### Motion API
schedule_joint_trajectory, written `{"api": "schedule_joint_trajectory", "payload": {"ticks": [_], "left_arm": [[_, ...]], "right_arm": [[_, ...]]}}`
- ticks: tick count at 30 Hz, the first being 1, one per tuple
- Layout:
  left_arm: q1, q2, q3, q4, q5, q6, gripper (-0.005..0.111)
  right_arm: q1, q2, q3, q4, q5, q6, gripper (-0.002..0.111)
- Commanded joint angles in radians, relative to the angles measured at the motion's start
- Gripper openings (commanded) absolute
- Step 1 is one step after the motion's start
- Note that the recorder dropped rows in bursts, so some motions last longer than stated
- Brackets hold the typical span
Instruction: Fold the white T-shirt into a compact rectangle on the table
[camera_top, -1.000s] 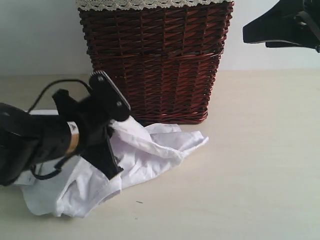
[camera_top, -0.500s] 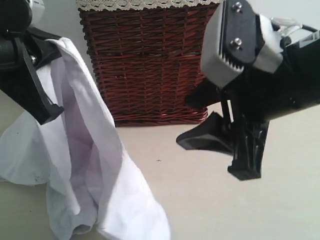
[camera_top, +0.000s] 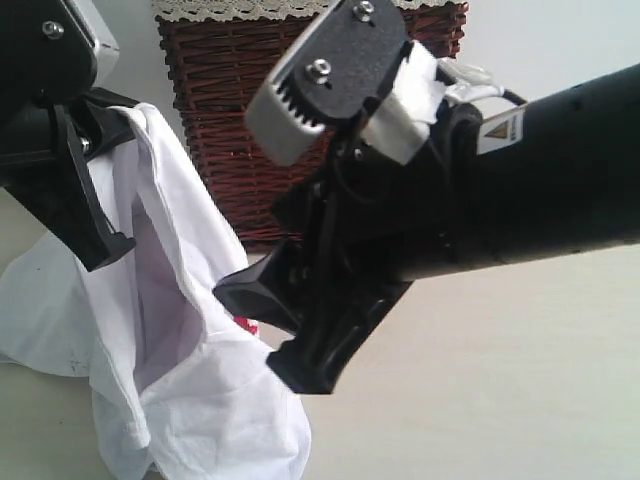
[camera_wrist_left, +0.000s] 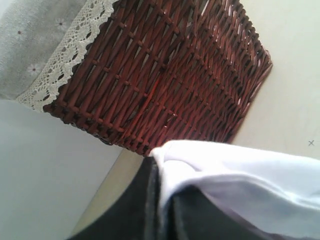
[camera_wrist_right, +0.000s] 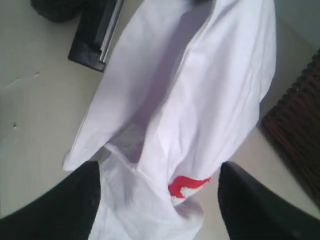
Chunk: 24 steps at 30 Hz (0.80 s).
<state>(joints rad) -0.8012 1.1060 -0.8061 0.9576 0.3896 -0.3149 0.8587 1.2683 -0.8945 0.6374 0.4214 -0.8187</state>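
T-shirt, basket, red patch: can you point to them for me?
white T-shirt (camera_top: 200, 400): exterior view, hanging lower cloth.
basket (camera_wrist_left: 175, 75): left wrist view, woven side.
red patch (camera_wrist_right: 182, 182): right wrist view, its middle.

Plain white shirt (camera_top: 205, 400), greyish lilac in its shadowed folds, with one red patch (camera_wrist_right: 187, 184) edged by a bit of white; dark reddish-brown basket (camera_wrist_left: 175, 75) in a tight woven pattern, topped by cream lace trim (camera_wrist_left: 70, 50) with scalloped edge; above that, a grey-beige lining (camera_wrist_left: 35, 30) dotted with small pale flowers; pale beige table (camera_top: 520, 380), plain but for tiny dark specks; off-white wall (camera_top: 545, 35); black left gripper (camera_wrist_left: 161, 190); black right gripper (camera_top: 250, 212) with a light grey toothed pad and a yellow-and-white label (camera_top: 497, 128) on its arm
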Motion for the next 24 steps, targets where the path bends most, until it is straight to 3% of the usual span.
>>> {"api": "schedule_joint_trajectory", "payload": {"ticks": [1, 5, 18, 22, 24], "left_arm": [[-0.006, 0.005, -0.006, -0.006, 0.002, 0.001, 0.0], [-0.006, 0.005, -0.006, -0.008, 0.002, 0.001, 0.0], [-0.006, 0.005, -0.006, -0.036, 0.0, 0.001, 0.0], [-0.006, 0.005, -0.006, -0.027, 0.013, 0.003, 0.0], [-0.006, 0.005, -0.006, -0.021, 0.028, 0.024, 0.0]], "right_arm": [[0.081, 0.081, 0.002, -0.011, -0.098, 0.036, 0.065], [0.125, 0.128, 0.002, -0.011, -0.189, 0.078, 0.066], [0.125, 0.313, -0.002, 0.007, -0.371, 0.223, 0.062], [0.125, 0.333, -0.002, 0.017, -0.344, 0.223, 0.045], [0.125, 0.331, -0.002, 0.005, -0.307, 0.219, 0.027]]}}
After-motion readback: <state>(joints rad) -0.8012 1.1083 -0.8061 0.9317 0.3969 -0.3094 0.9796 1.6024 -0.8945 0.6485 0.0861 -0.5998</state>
